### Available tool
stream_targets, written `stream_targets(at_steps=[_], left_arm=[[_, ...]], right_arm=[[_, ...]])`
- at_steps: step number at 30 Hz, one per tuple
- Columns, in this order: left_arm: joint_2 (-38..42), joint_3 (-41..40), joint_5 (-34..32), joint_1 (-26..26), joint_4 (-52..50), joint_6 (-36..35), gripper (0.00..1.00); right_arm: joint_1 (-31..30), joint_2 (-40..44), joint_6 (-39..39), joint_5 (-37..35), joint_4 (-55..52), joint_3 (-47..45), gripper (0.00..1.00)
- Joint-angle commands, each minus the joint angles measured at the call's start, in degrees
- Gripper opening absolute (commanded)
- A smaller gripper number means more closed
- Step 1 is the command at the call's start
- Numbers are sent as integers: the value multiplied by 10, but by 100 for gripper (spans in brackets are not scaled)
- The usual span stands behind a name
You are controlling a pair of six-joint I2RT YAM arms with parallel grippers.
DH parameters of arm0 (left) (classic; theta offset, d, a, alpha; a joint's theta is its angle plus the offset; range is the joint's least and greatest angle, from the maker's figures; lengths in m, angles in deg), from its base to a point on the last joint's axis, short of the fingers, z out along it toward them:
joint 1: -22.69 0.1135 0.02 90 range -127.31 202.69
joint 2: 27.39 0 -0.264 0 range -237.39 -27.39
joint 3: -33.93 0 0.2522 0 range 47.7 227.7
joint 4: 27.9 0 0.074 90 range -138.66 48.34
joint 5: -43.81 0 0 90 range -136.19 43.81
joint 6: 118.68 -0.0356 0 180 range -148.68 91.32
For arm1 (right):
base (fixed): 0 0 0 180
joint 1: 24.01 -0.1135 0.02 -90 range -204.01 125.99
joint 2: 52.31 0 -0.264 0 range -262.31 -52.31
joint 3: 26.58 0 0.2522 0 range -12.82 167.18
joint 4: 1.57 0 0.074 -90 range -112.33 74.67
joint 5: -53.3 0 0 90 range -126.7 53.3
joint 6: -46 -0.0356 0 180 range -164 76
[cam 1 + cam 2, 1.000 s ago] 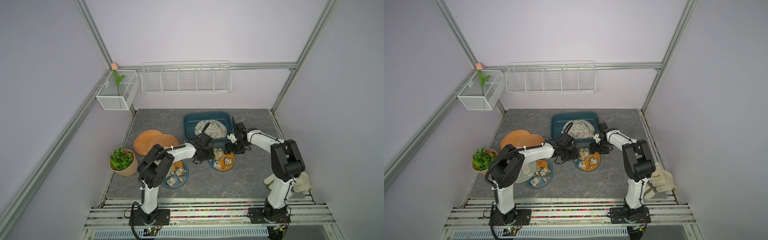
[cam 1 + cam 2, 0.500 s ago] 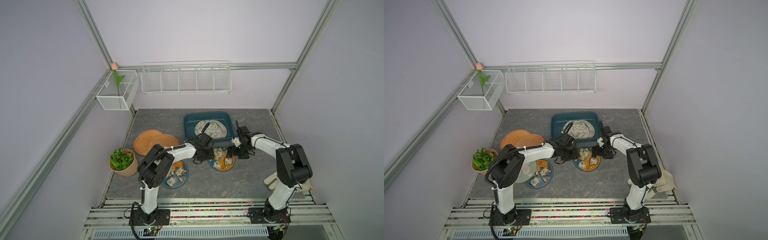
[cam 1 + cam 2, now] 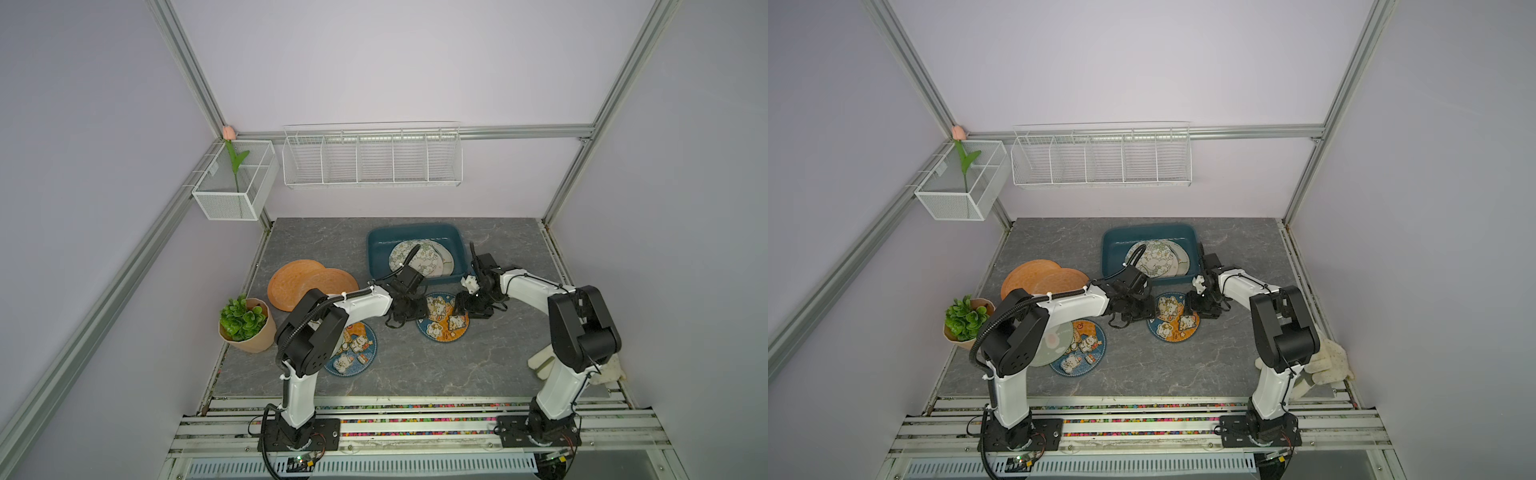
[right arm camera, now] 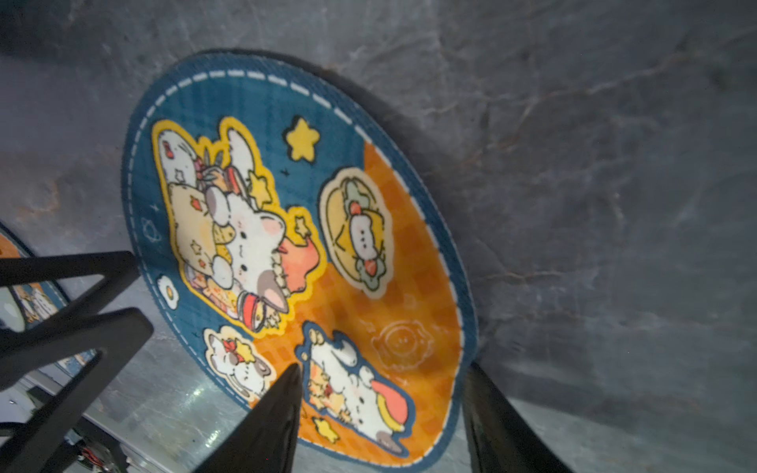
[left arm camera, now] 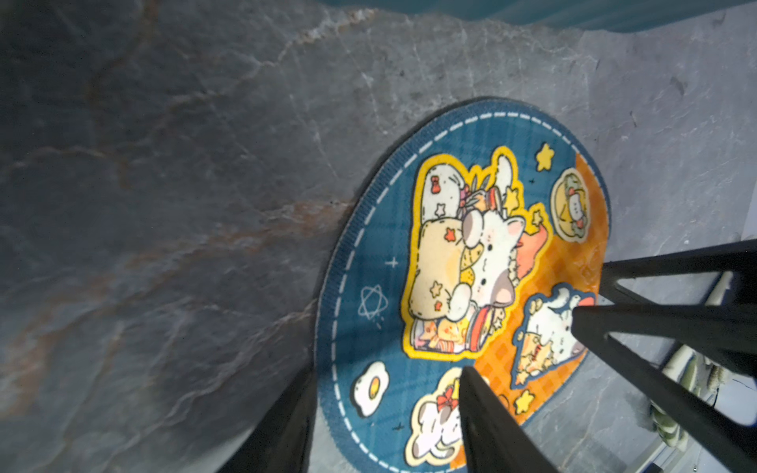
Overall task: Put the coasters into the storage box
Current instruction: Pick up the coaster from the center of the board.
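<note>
Left end effector (image 5: 385,368): the jaws are held moderately apart and set astride the rim of the blue-and-orange coaster (image 5: 463,262). One finger is seen over the printed face, the other off the edge, above the grey desk (image 5: 164,204). No clamping is observed.

Right end effector (image 4: 381,366): the jaws likewise stand apart, astride the opposite rim of the same coaster (image 4: 311,245). One finger is seen above the print, the other just outside the edge. Contact with the disc cannot be judged.

In both top views this coaster (image 3: 442,318) is seen lying on the desk between the two end effectors, outside the storage box (image 3: 376,253). The box is placed just beyond both. Overlapping pale printed coasters (image 3: 419,259) are noted inside it, toward the end nearer the right end effector.

Behind the left end effector, under that arm, a second blue printed coaster (image 3: 353,351) is partly hidden. A pale green coaster (image 3: 1057,345) is seen touching it in a top view. Two plain orange coasters (image 3: 309,282) are overlapped well to the outer side of the left end effector, near a potted plant (image 3: 245,322).
</note>
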Motion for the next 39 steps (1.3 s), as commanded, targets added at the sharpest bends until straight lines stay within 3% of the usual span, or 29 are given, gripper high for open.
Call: stream_targets(at_steps=[1, 4, 11, 14, 22, 29, 39], left_arm=[[-9, 13, 5, -5, -19, -6, 56], [-10, 15, 8, -5, -20, -9, 56], [-6, 15, 8, -4, -22, -10, 56], [-3, 14, 9, -3, -22, -8, 58], [50, -26, 12, 18, 5, 15, 68], [115, -77, 6, 34, 11, 21, 79], [172, -130, 6, 48, 23, 31, 87]], right_arm=[[-9, -20, -3, 12, 1, -4, 57], [-10, -21, -5, 12, 0, -1, 47], [-11, -9, -3, 12, -7, 4, 14], [-11, -1, -3, 17, -14, 8, 7], [-11, 58, 4, 49, -73, 34, 7], [-13, 105, 15, 81, -150, 110, 7], [-14, 63, -19, 118, -160, 270, 7]])
